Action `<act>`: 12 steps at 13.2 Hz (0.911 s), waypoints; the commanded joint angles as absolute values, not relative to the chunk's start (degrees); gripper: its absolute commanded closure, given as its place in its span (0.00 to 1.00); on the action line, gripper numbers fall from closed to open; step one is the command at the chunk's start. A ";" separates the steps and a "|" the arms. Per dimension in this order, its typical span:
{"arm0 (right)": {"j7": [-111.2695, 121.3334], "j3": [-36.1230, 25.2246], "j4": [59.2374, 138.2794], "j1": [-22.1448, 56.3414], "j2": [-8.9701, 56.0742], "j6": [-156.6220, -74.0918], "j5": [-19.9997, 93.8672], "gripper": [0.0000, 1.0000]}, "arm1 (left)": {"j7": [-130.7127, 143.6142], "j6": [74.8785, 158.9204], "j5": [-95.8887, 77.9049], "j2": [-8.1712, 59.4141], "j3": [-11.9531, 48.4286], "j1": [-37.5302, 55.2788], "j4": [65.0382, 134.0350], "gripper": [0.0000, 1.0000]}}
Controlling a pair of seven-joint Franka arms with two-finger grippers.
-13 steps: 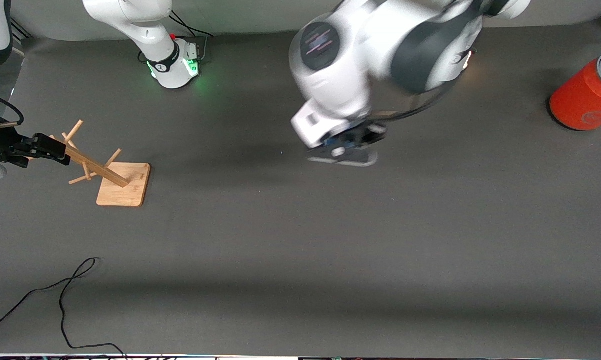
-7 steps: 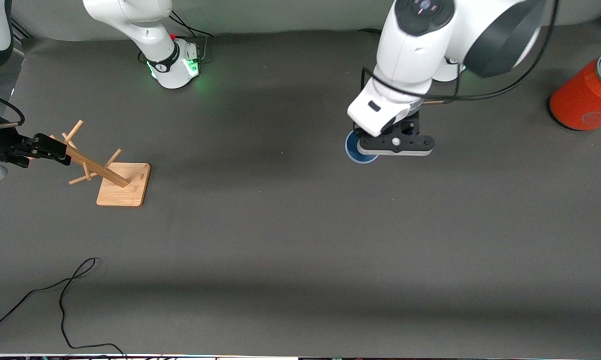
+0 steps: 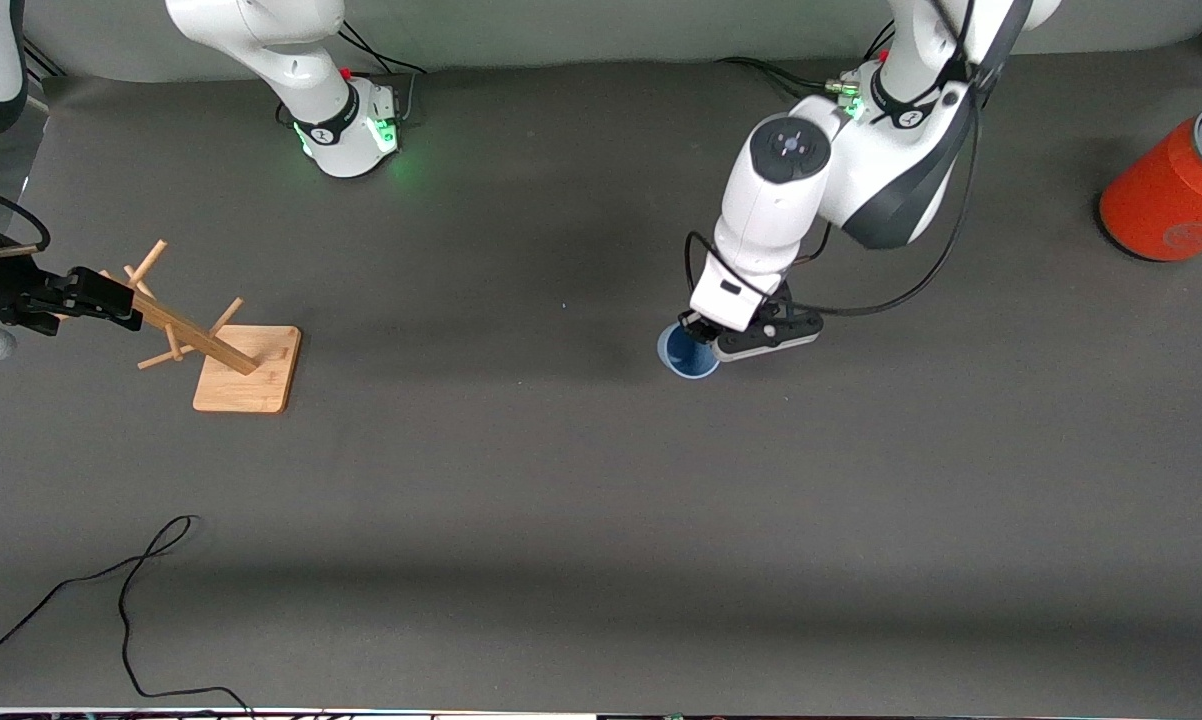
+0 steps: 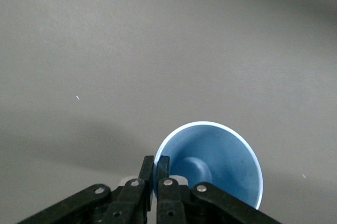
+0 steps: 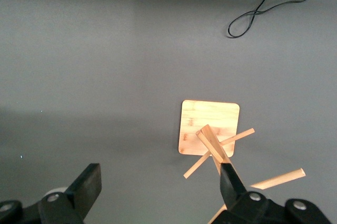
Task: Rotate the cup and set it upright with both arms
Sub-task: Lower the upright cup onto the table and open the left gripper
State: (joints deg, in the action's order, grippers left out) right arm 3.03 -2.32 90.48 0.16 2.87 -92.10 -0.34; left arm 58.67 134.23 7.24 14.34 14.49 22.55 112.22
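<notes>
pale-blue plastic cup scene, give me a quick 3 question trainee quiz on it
1. True or false: the left gripper is shut on the rim of the small pale-blue plastic cup.
2. Multiple choice: the right gripper is
A. shut on the cup
B. open, above the wooden peg rack with a square base
C. shut on the black cable
3. Fill in: the large orange cylinder with a grey top stands toward the ____ arm's end of the table.

Key
1. True: its fingers pinch the cup's wall, mouth facing up.
2. B
3. left
</notes>
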 commanded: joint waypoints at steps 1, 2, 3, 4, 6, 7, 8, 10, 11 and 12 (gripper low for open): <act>4.13 -1.84 91.49 -0.44 1.50 -91.76 0.26 0.00 | 68.07 138.06 15.70 20.02 14.33 23.55 111.97 1.00; 3.96 -1.76 91.49 -0.44 1.41 -91.24 0.26 0.00 | 72.47 140.95 19.04 21.95 14.33 23.64 111.89 1.00; 3.96 -1.84 91.49 -0.35 1.41 -91.06 0.26 0.00 | 75.82 142.28 22.29 23.45 14.33 23.64 111.97 1.00; 3.96 -1.85 91.58 -0.35 1.41 -90.97 0.26 0.00 | 80.11 142.47 25.63 24.34 14.33 24.08 111.89 1.00; 3.96 -1.76 91.58 -0.35 1.32 -90.88 0.26 0.00 | 88.64 142.56 32.66 26.10 14.33 24.52 111.45 1.00; 3.87 -1.76 91.50 -0.35 1.32 -90.97 0.26 0.00 | 90.86 142.47 34.26 26.28 14.33 25.04 111.45 1.00; 3.87 -1.76 91.49 -0.35 1.32 -90.97 0.26 0.00 | 91.23 142.30 34.28 26.19 14.41 24.96 111.45 0.76; 3.87 -1.76 91.49 -0.26 1.41 -90.97 0.26 0.00 | 91.41 141.51 33.75 25.75 14.50 24.79 110.84 0.00; 3.87 -1.76 91.49 -0.35 1.41 -90.97 0.26 0.00 | 91.15 140.98 33.49 25.32 14.50 24.96 110.22 0.00; 3.87 -1.76 91.49 -0.26 1.49 -90.97 0.26 0.00 | 90.62 138.02 32.70 24.70 14.85 24.61 108.82 0.00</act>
State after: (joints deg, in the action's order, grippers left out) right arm 3.03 -2.14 90.54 0.16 2.75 -91.16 -0.34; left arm 89.72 142.13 32.64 25.69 14.75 24.38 111.29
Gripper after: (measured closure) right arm 0.000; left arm 0.529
